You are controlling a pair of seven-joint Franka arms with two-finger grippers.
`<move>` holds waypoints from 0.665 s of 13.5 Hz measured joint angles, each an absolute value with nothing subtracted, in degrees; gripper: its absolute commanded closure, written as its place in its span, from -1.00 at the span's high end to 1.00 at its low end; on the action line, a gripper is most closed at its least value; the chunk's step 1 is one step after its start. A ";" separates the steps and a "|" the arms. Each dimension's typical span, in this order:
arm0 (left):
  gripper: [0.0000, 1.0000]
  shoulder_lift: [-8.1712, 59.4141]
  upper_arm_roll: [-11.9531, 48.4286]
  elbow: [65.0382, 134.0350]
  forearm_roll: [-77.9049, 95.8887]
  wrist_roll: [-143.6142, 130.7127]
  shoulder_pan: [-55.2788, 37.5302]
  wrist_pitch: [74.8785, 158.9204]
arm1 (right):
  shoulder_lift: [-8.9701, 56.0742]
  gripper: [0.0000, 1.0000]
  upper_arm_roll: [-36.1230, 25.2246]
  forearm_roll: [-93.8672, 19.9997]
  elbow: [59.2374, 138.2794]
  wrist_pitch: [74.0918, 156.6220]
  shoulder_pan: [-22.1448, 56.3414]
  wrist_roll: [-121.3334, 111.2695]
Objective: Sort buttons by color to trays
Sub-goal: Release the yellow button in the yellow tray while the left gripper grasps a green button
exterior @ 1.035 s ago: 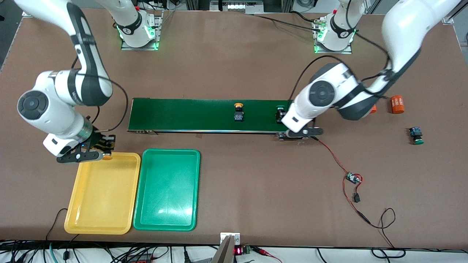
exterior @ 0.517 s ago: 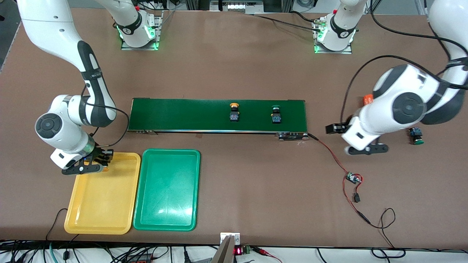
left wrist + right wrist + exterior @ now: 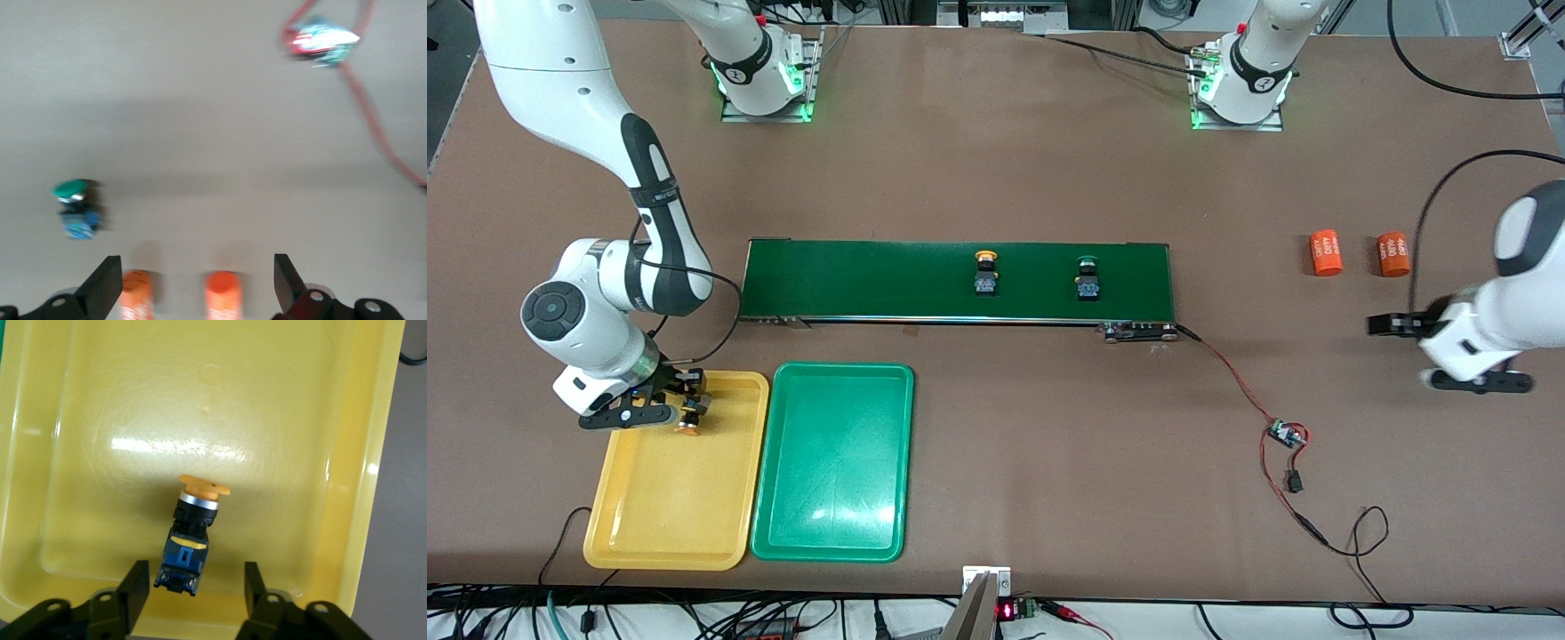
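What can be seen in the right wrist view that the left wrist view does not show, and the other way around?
Only the right wrist view: the yellow tray and a yellow-capped button in it, between the open fingers of the right gripper without touching them.

Only the left wrist view: a green-capped button, two orange cylinders, a red wire, and the left gripper, open above the table.

Both share: bare brown table.
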State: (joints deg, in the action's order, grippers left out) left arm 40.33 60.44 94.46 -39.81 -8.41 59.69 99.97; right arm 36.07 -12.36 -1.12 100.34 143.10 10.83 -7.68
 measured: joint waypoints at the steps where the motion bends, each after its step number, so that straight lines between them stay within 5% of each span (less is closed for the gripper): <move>1: 1.00 40.46 57.83 94.55 -39.84 -5.01 60.78 102.20 | 36.07 1.00 -12.35 -1.12 100.30 143.11 10.91 -7.68; 9: 1.00 42.55 47.79 106.44 -40.81 4.68 72.16 127.33 | 24.42 1.00 -9.19 -1.51 105.79 131.56 15.08 1.20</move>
